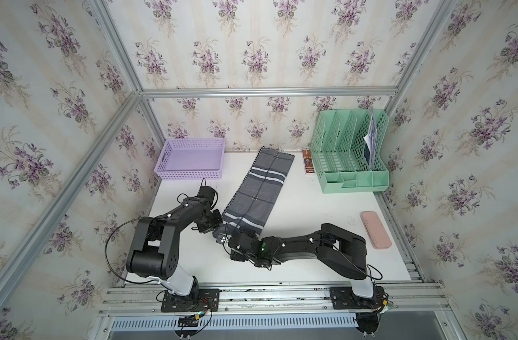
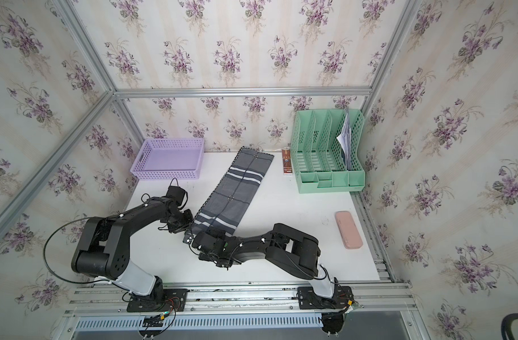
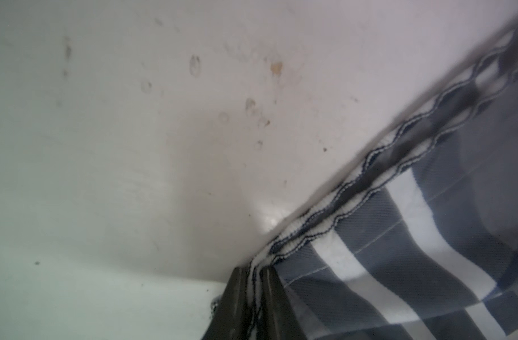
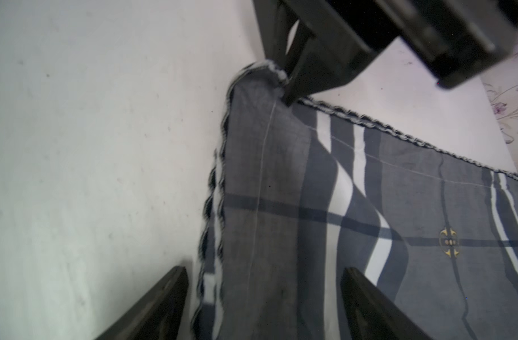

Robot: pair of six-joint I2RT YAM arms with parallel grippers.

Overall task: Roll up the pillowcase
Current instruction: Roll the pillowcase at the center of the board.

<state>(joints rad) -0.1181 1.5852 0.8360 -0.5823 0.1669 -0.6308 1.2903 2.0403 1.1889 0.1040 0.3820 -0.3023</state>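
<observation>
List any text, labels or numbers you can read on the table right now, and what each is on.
Nothing is legible.
Brown box beside the green organizer: printing too small to read.
Papers in the organizer: marks too small to read.
Pillowcase: only a small gold emblem, no letters.

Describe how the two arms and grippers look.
The left arm and right arm are black, with rounded boxy links and a white lowest segment on a black base plate. A black cable loops off the left arm; red and yellow wires show at both bases. A green light shows on the right wrist. The left gripper and right gripper have dark, tapering jaws.
</observation>
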